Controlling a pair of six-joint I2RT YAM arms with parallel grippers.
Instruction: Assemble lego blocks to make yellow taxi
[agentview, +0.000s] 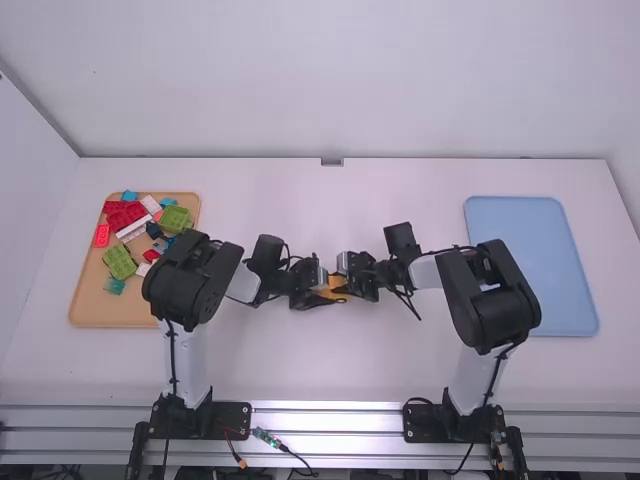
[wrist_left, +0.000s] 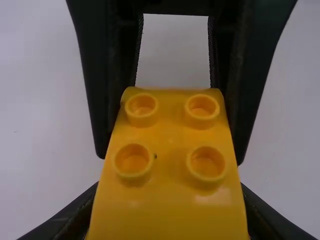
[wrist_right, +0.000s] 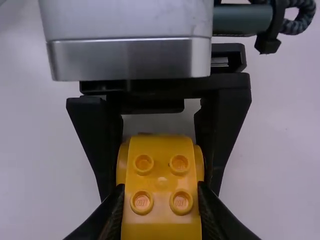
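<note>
See one tan tray (agentview: 120, 315) far left, near surface (agentview: 330, 370) edge; count two lime-green blocks (agentview: 119, 262) inside. Mid-surface, well in from edges: left claw (agentview: 320, 292) clamped on yellow block (wrist_left: 172, 200), right claw (agentview: 347, 285) clamped on it too. Count four studs in each wrist view. Far right: one blue tray (agentview: 520, 230), near right edge.

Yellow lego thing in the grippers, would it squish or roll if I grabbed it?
The yellow lego thing likely feels stiff: it isn't bending between the left gripper and right gripper. It looks plastic, so probably light. Its flat studded face should help stop rolling.
</note>
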